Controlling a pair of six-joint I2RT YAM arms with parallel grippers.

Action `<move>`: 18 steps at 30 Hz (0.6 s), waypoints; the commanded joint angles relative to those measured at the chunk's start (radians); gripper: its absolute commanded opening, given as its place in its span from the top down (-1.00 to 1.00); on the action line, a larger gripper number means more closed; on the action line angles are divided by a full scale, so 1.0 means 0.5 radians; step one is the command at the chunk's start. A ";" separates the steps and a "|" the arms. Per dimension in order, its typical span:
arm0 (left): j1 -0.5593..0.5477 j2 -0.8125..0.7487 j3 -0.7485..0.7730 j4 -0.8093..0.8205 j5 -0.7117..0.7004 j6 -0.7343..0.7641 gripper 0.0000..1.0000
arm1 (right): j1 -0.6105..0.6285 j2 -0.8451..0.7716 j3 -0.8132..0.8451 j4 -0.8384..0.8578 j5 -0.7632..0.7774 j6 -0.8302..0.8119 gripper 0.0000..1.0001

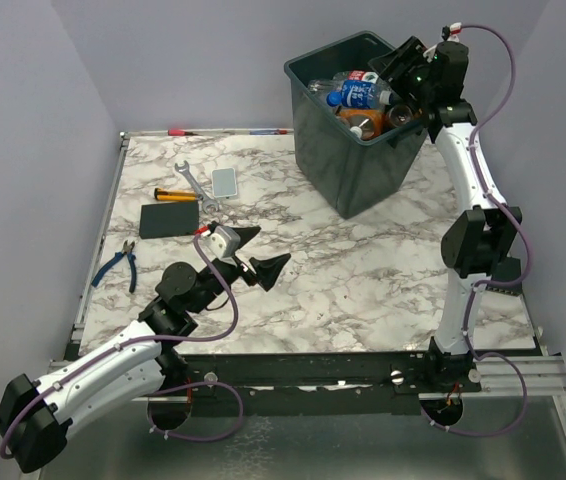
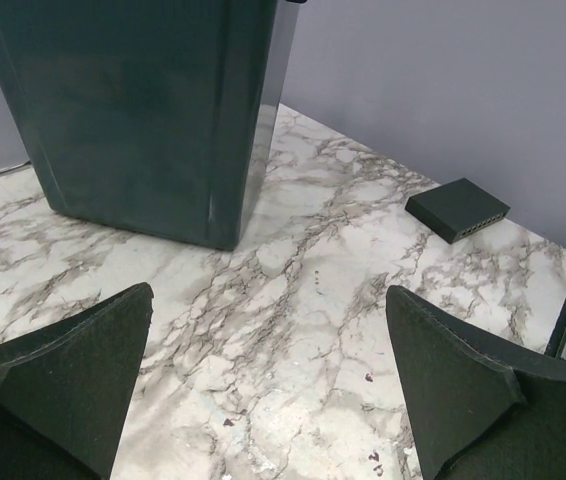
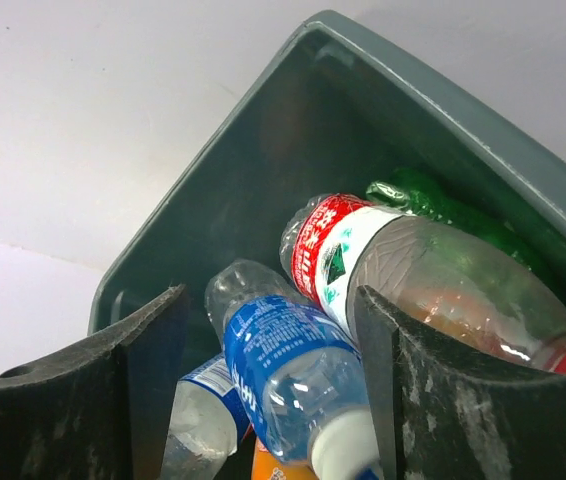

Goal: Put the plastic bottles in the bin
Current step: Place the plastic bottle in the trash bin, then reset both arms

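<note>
The bin (image 1: 348, 160) stands at the back right of the marble table, with several plastic bottles (image 1: 361, 94) piled inside. My right gripper (image 1: 403, 70) hangs over its far right rim. In the right wrist view its jaws (image 3: 268, 293) stand open around a blue-labelled clear bottle (image 3: 283, 360) that lies on the pile, with a gap on the left side. A red-and-white-labelled bottle (image 3: 383, 260), a green one (image 3: 433, 205) and another blue-labelled one (image 3: 198, 410) lie beside it. My left gripper (image 1: 260, 253) is wide open and empty well above the table's middle (image 2: 268, 295), facing the bin (image 2: 133, 110).
At the left of the table lie a wrench (image 1: 195, 185), blue-handled pliers (image 1: 118, 262), a black slab (image 1: 168, 219) and a grey slab (image 1: 224, 181). A small black box (image 2: 458, 209) sits near the right wall in the left wrist view.
</note>
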 commanded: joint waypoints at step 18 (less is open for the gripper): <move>-0.003 0.019 0.030 -0.029 -0.247 -0.015 -0.98 | 0.195 -0.859 -0.267 -0.029 0.194 -0.515 -0.52</move>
